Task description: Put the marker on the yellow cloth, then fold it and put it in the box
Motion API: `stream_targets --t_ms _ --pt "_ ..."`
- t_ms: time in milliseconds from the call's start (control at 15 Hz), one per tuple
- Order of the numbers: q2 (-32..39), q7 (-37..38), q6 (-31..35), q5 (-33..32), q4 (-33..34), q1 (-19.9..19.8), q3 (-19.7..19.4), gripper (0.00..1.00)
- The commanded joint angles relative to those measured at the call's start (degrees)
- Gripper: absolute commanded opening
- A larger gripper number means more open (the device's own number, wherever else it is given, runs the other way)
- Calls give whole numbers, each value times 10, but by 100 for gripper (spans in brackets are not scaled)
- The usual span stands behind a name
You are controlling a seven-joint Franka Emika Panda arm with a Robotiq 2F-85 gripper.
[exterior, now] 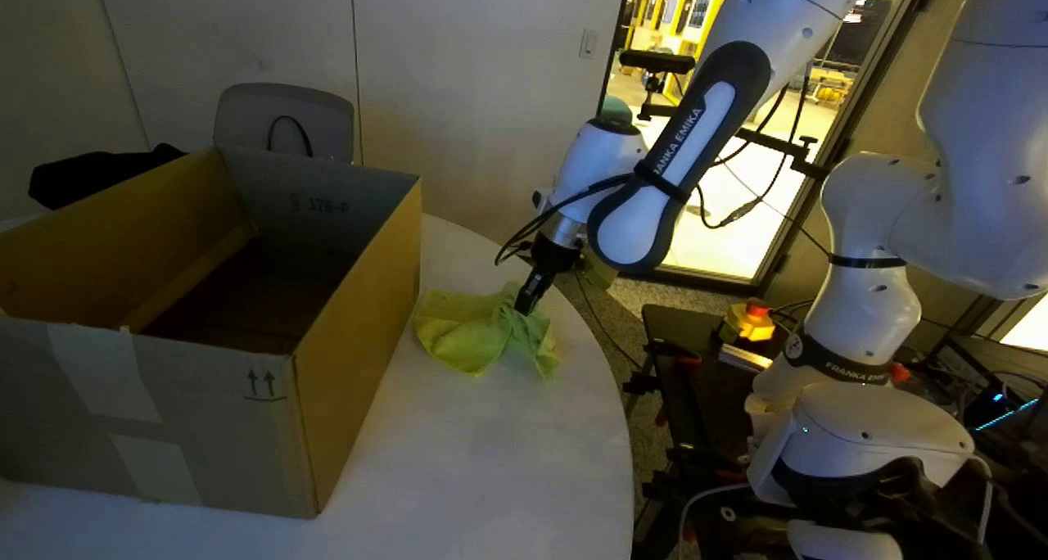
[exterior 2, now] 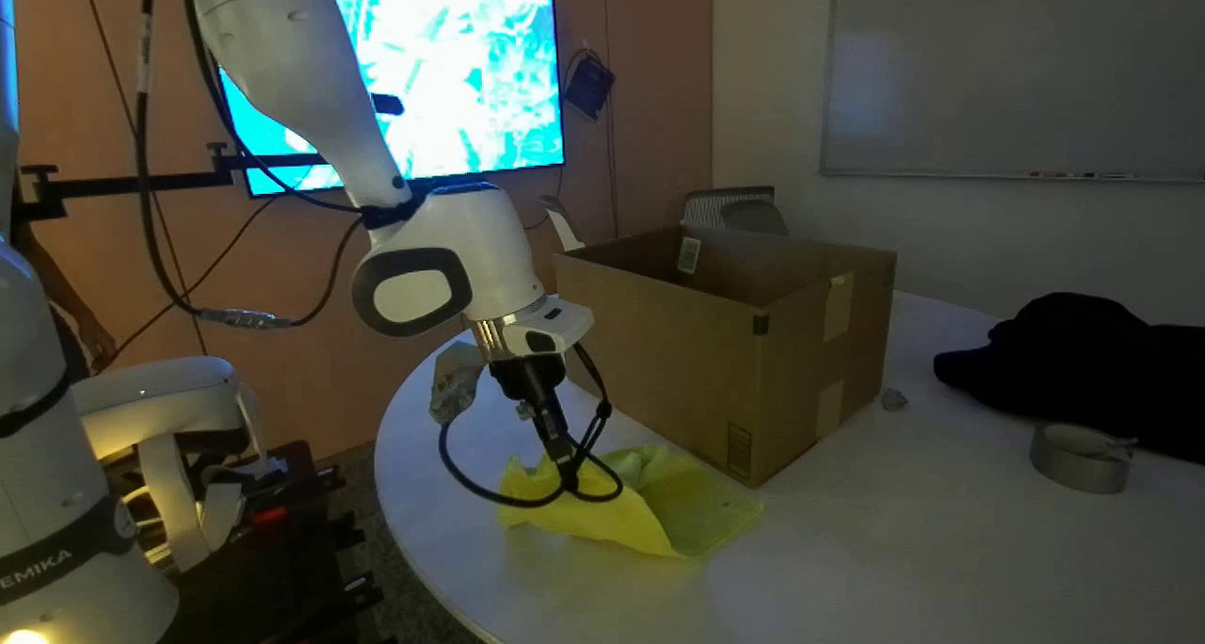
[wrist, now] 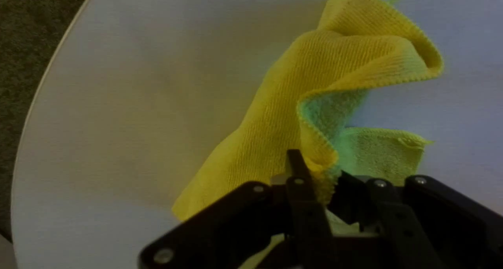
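Note:
The yellow cloth [exterior: 463,331] lies crumpled on the white table beside the box; it also shows in an exterior view [exterior 2: 697,507] and the wrist view [wrist: 275,123]. Its edges are curled and folded over. My gripper [wrist: 320,170] points down at the cloth, with a bunched part of its edge pinched between the fingers. The fingertips show at the cloth in both exterior views, here [exterior: 526,304] and here [exterior 2: 568,470]. The marker does not show; it is hidden or out of view. The open cardboard box [exterior: 221,429] stands close to the cloth, also here [exterior 2: 678,371].
The round white table [exterior: 483,478] has its curved edge near the gripper, also in the wrist view [wrist: 51,68]. A roll of tape [exterior 2: 1081,460] and a black garment [exterior 2: 1083,371] lie beyond the box. A chair [exterior: 286,126] stands behind the box.

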Motion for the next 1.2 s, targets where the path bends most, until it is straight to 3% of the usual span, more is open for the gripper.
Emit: stream_targets --t_ms 0,133,533,600,733,800,867,1133 --pt "-39 24 2 2 4 34 -1 7" --pt "-46 37 9 9 17 46 8 7" --pt "-30 56 22 69 73 31 75 7" --pt "-31 102 24 13 76 -44 143 7" --pt "-13 121 27 6 86 -74 177 8" --pt "-8 128 21 0 89 -92 195 15" --pt "5 137 27 -4 92 -103 208 33" --pt "33 146 25 -19 96 -140 232 60"
